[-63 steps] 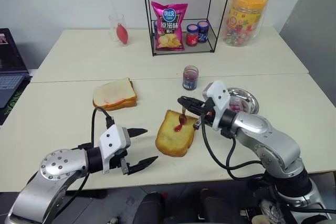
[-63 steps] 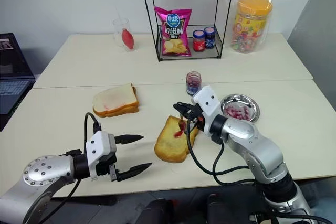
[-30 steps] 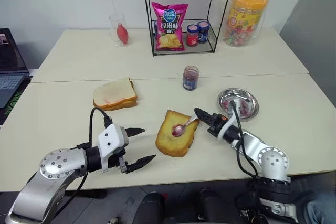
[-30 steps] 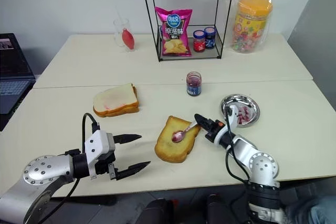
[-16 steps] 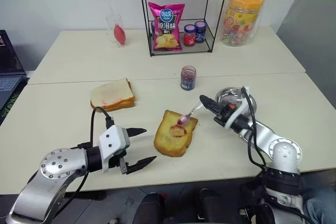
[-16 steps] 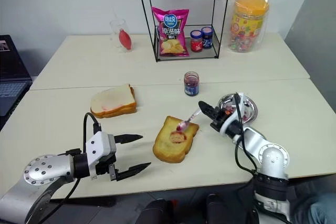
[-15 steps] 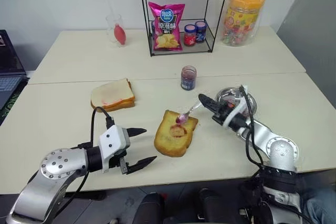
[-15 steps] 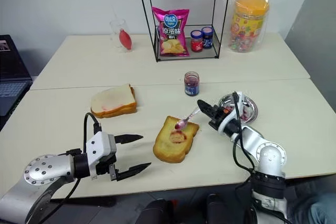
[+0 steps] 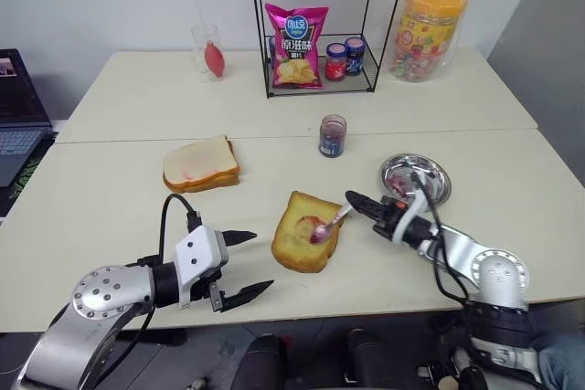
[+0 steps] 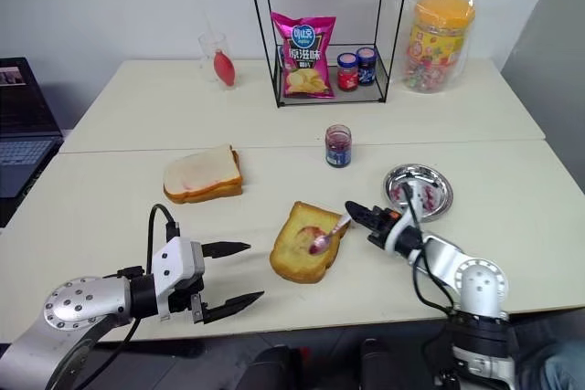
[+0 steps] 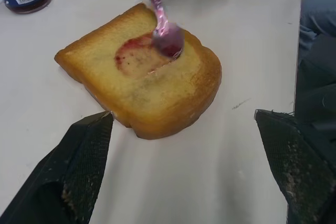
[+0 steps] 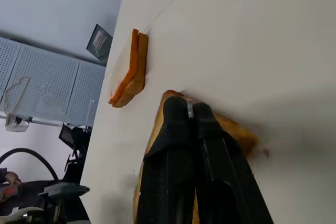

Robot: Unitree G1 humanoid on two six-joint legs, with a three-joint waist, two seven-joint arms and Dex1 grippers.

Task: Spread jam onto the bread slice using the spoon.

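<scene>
Across your two pale tables (image 9: 110,198), pushed edge to edge against a white wall, the bread slice (image 9: 306,244) lies near the front with a jam (image 11: 137,59) smear on top. Your right gripper (image 9: 358,202) is clamped on the spoon (image 9: 327,226), whose bowl rests on the slice. Your left gripper (image 9: 239,267) hangs beside the slice with fingers spread, holding nothing. Behind stand a wire rack (image 9: 320,25) and a jam jar (image 9: 332,135). A laptop (image 9: 18,116) is cut off at the left edge, and the steel dish's (image 9: 416,176) contents are hard to make out.
</scene>
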